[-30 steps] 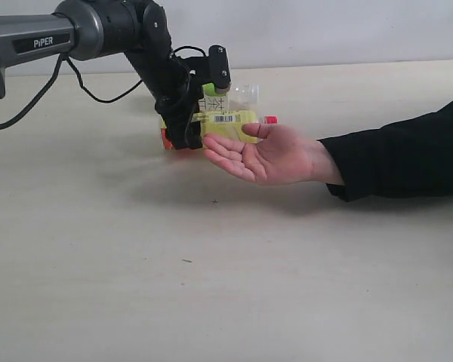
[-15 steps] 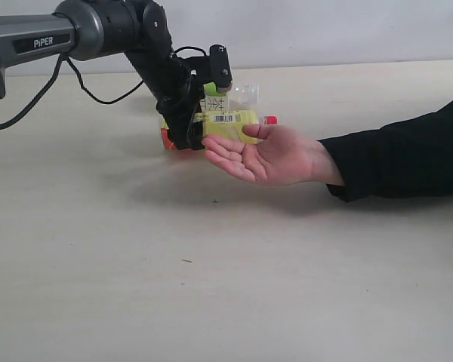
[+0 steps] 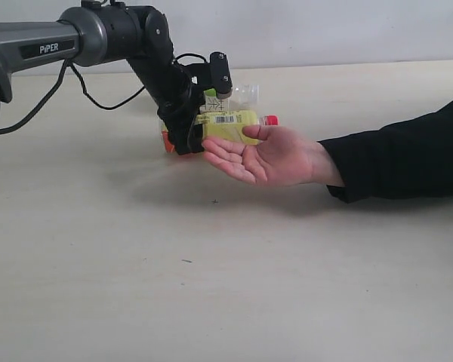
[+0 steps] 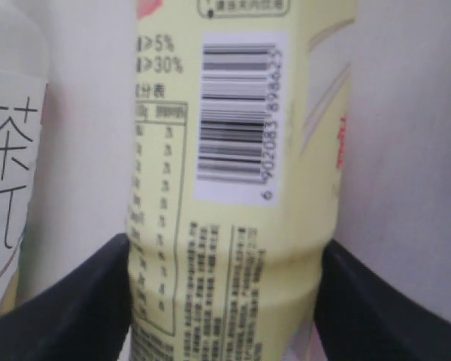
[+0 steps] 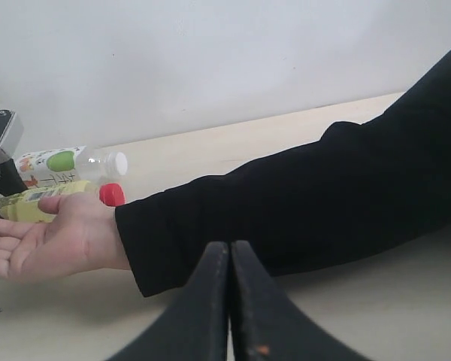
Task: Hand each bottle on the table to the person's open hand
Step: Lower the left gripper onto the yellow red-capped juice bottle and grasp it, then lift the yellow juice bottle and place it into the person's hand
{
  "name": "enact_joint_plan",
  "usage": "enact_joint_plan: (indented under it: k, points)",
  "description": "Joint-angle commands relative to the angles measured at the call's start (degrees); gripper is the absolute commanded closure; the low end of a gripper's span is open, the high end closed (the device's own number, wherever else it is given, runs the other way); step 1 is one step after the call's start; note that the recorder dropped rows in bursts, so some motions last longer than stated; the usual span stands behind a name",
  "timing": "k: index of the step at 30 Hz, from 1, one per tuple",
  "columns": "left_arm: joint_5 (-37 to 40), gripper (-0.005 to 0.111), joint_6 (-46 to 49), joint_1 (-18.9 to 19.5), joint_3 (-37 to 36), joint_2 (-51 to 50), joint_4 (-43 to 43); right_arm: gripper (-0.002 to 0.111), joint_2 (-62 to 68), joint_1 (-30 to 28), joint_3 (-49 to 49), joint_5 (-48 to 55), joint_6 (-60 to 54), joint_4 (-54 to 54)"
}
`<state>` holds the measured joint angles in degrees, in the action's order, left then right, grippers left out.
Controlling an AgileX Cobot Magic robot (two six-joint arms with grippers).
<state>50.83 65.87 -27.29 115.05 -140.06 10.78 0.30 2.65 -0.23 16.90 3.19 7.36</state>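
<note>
Yellow-label bottle point(image 3: 230, 124) is lying sideways on the tabletop point(image 3: 211, 286), cap end toward the person's open hand point(image 3: 272, 157), thumb overlapping it. I can't confirm contact. Clear white-label bottle point(image 3: 240, 93) is lying just behind, so I'm steering clear of it. Left gripper point(image 4: 225, 301) fingers point(image 4: 75, 301) are clamping the yellow bottle's base end. I'm planning to settle it fully onto the palm, then open slowly and back straight out. Right gripper point(image 5: 229, 293) fingers are pressed together, holding nothing.
</note>
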Motion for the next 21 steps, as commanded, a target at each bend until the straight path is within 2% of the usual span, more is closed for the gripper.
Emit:
enact_joint_plan:
  k: [1, 21]
  points:
    - [-0.02, 0.105, -0.5, -0.13, 0.19, -0.31, 0.56, 0.108, -0.3, -0.02, 0.23, -0.48, -0.13, -0.23]
    - [6.94, 0.107, -5.34, -0.26, 0.19, 9.0, 0.93, 0.108, -0.3, -0.02, 0.23, -0.48, -0.13, -0.23]
